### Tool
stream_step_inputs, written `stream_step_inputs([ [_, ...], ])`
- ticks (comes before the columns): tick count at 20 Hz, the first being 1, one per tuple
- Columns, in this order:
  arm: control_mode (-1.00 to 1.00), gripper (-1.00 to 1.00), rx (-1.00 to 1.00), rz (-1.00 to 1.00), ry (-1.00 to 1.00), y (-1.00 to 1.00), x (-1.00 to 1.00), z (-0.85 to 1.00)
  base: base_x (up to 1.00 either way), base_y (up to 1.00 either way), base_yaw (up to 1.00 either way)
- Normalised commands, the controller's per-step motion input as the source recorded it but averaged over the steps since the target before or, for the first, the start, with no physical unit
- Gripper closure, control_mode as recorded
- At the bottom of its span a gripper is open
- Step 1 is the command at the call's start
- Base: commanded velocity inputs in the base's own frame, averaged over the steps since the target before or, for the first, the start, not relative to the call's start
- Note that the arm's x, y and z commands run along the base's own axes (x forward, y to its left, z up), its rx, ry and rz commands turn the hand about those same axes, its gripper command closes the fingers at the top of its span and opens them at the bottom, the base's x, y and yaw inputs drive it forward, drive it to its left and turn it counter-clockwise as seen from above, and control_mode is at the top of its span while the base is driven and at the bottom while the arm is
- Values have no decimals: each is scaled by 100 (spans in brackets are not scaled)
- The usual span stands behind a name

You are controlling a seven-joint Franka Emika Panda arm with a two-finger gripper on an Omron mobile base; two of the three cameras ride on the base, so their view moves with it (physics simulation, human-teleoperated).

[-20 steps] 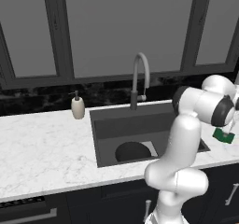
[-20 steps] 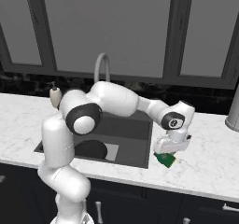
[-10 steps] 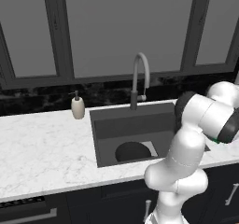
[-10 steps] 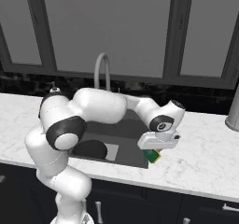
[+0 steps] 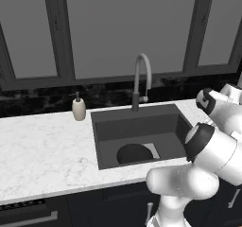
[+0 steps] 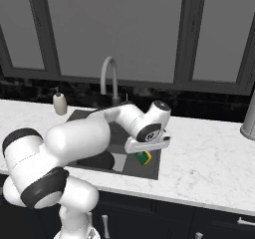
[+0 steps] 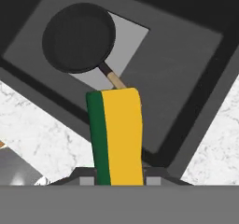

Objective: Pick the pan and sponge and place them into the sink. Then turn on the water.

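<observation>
The sponge (image 7: 116, 136) is clamped upright in the gripper (image 6: 143, 153), held over the sink's (image 6: 152, 169) near right rim. Beyond it, the pan (image 7: 78, 37) is already lying on the basin floor. Release is best made once the sponge is carried fully inside the rim.

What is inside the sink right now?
The pan lies in the sink, partly over the pale drain plate. The held sponge hides its handle's end and some floor.
</observation>
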Motion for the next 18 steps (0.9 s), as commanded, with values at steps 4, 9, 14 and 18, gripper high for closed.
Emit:
stream_step_inputs([
  [4,-100,100,0,0,0,57,12,0,0,0,0],
  [9,-100,100,0,0,0,46,24,0,0,0,0],
  [14,-100,100,-1,0,0,61,24,0,0,0,0],
  [18,-100,100,-1,0,0,59,25,0,0,0,0],
])
